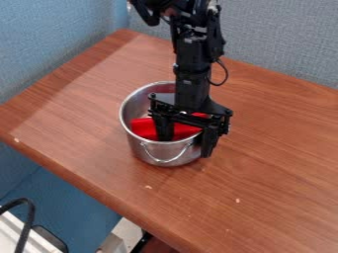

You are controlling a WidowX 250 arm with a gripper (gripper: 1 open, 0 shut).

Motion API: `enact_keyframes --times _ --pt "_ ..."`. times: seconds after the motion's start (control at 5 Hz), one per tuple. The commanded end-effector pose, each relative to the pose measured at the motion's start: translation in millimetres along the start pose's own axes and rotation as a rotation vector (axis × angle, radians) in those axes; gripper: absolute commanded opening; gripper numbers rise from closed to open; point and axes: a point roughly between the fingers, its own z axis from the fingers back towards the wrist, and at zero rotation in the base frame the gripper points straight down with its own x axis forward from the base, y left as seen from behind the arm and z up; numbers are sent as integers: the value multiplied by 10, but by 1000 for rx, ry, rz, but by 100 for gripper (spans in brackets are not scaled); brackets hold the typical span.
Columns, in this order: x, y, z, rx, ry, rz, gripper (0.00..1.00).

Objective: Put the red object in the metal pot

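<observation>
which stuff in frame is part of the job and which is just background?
Job:
- red object, lying inside the pot
- metal pot
- gripper, open, over the pot's rim

Background:
- wooden table
- blue wall
- black cable, lower left

We read this as a lab: wooden table (79,94), blue wall (59,25) at 11 o'clock, cables (27,222) at 7 o'clock.

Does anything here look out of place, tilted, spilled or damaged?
Nothing stands out. The shiny round metal pot stands upright on the brown wooden table, the bright red flat object lies inside it, and the black gripper hangs open over the pot's rim.
</observation>
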Motion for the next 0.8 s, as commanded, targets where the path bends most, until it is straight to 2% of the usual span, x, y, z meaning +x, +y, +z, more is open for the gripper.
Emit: enact_keyframes --times 0.0,0.2,0.4,0.6 --pt "79 -45 164 -16 -50 26 0" --pt "95 -104 267 -8 -72 21 0" --pt "141 -176 337 -10 -73 25 100" --pt "160 -190 527 -22 -79 16 100"
